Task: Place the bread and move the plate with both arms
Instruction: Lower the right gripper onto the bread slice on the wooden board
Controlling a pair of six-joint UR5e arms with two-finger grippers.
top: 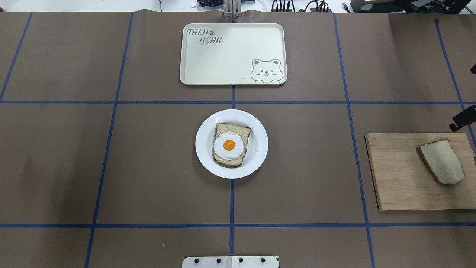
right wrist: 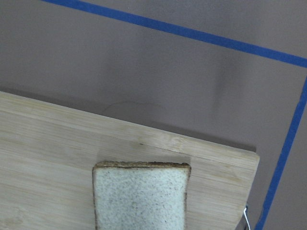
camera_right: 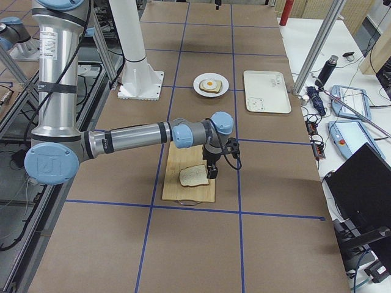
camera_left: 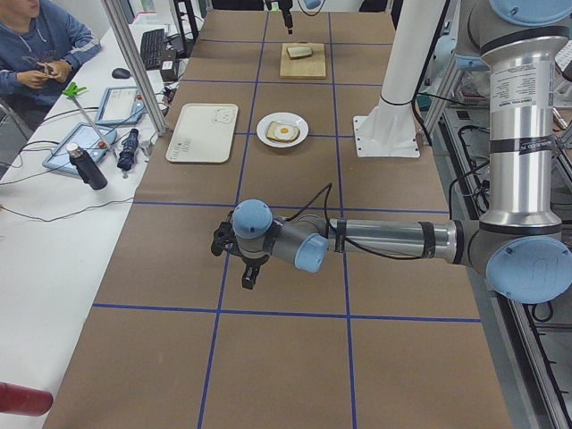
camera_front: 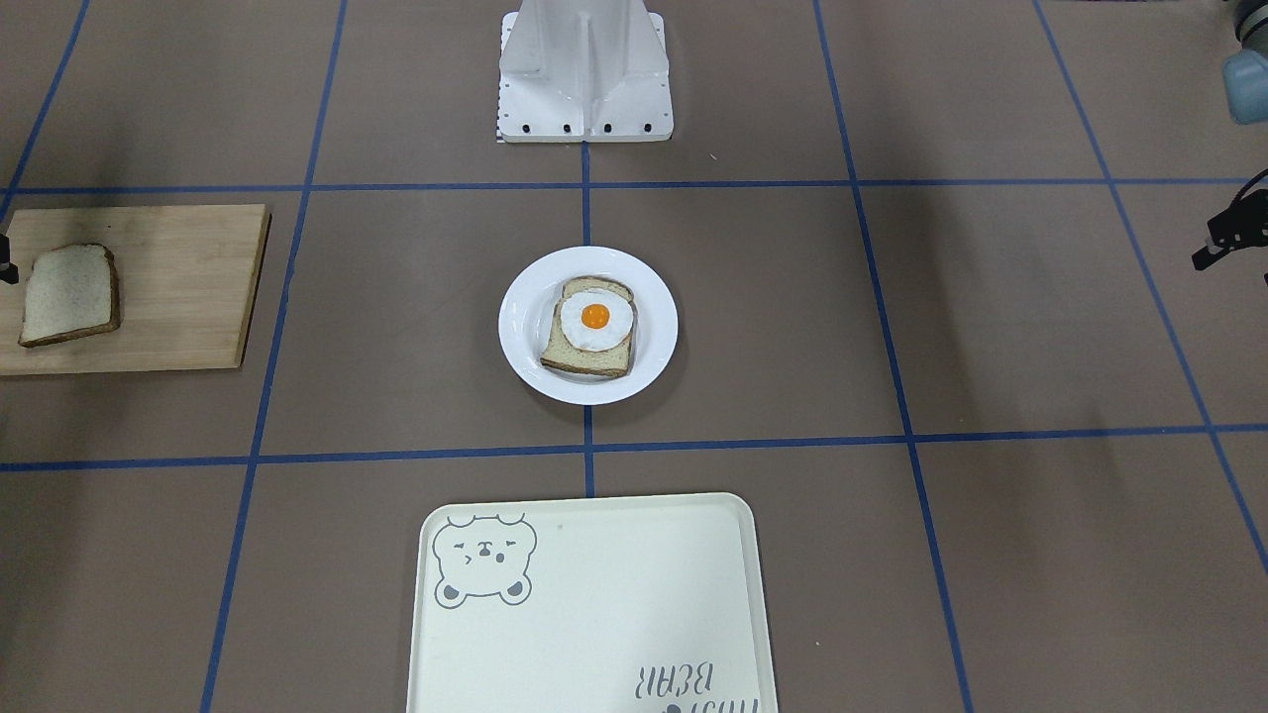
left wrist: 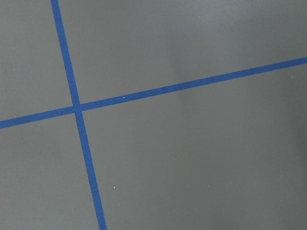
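Just beside the right gripper [camera_right: 212, 172] lies the bread [camera_right: 194, 176], flat on a wooden cutting board [camera_right: 183, 194] in the lower middle of the right-side view. The gripper hangs pointing down at the slice's right-hand end, well above the crust and not touching it, and its jaws are spread wide. From the right wrist view the slice fills the lower centre of the frame, its dark crust edge uppermost, the board's corner to the right of it. The right arm [camera_right: 134, 135] stretches out low and nearly level from its upright column at that view's left, bending down at the wrist over the board. In the left-side view the left arm [camera_left: 384, 239] lies likewise low and level across the middle of the frame. The left gripper [camera_left: 251, 275] points down over bare table [top: 148, 167], near a crossing of blue tape lines [left wrist: 76, 108]; it is wide open too. Seen from overhead, the plate [top: 204, 156] sits at the centre of the frame, well apart from the board at the right edge. It carries an egg-topped slice [top: 229, 149]. Beyond the plate, at top centre, lies a cream tray [top: 182, 52] with a bear drawing, apart from the plate with a tape line between. The robot base [camera_front: 584, 69] stands at the top of the front-facing view. A person [camera_left: 45, 45] sits at the upper left of the left-side view.
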